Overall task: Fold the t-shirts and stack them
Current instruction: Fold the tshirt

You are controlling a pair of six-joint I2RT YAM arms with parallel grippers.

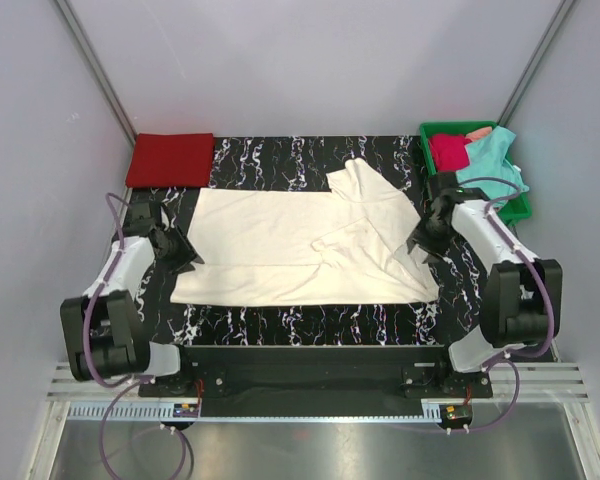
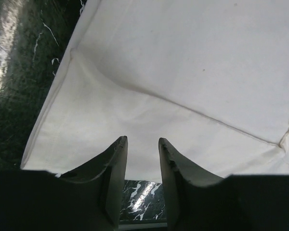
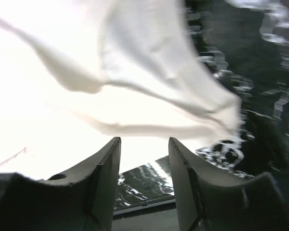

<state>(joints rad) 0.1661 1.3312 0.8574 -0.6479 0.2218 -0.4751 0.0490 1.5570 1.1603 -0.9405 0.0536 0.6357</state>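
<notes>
Centrally, the large cream-white t-shirt (image 1: 280,250) lies spread on the black marbled tabletop (image 1: 280,325), its long axis running left to right. Its right-hand part is folded over onto the body, leaving rumpled layers and a flap that points toward the far edge. The left end effector (image 1: 185,255) sits low at the shirt's left edge. In the left wrist view its two fingers stand apart with bare tabletop showing between them, and the cloth begins just beyond the tips, so it is released and grasps nothing. The right end effector (image 1: 420,245) sits at the shirt's right edge. Its fingers are likewise parted over bare tabletop, with a loose fold of cream cloth lying just ahead of them, ungrasped. A red t-shirt (image 1: 170,160), folded into a flat rectangle, rests at the far left corner, just clear of the cream one. At the far right corner, the green tray (image 1: 520,208) holds the crimson t-shirt (image 1: 447,150) and the teal t-shirt (image 1: 490,155), both bunched and unfolded.
</notes>
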